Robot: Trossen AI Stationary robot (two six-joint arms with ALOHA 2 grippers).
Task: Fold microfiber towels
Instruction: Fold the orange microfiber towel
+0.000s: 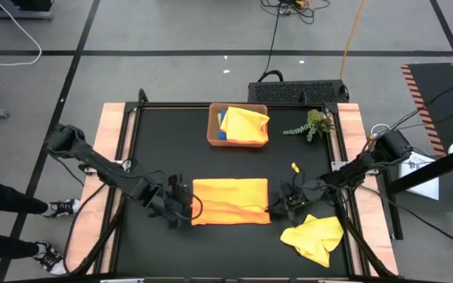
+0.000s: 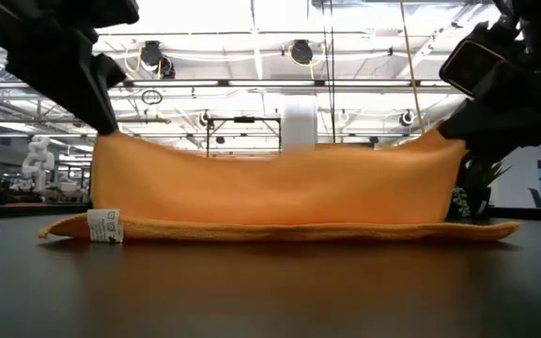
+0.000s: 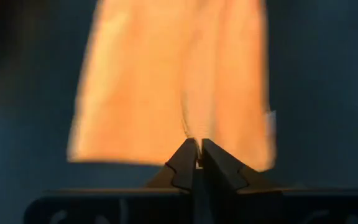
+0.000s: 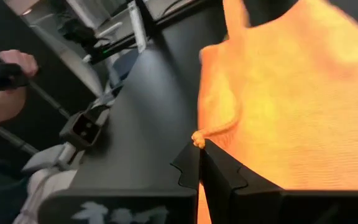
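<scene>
An orange microfiber towel (image 1: pixel 230 200) lies at the table's middle. Its lower layer (image 2: pixel 280 230) is flat on the table, and an upper layer (image 2: pixel 280 183) stands raised between my two grippers. My left gripper (image 1: pixel 185 206) is shut on the towel's left end and my right gripper (image 1: pixel 277 206) on its right end. A white tag (image 2: pixel 106 225) shows at the lower layer's near left corner. A crumpled yellow towel (image 1: pixel 314 238) rests on the table at the near right. Another yellow towel (image 1: pixel 244 123) lies in the brown tray (image 1: pixel 213 130) over a blue one. My left gripper pinches the raised layer's edge at its left end (image 3: pixel 193 129) between its two fingers, slanting down from the table's left. That end is held up off the table (image 2: pixel 103 141); one layer or several, I cannot tell. My right gripper pinches a bunched bit of the raised layer's edge at its right end (image 4: pixel 198 138) between its fingers, coming nearly level from the table's right. That end is lifted (image 2: pixel 449 145), and the cloth spans to the other gripper with a slight sag.
A small green plant sprig (image 1: pixel 313 124) lies at the far right, beside the tray. A small yellow bit (image 1: pixel 295 167) sits on my right gripper. A person stands at the table's left side (image 1: pixel 6 208), one hand (image 4: pixel 8 68) showing in the right wrist view.
</scene>
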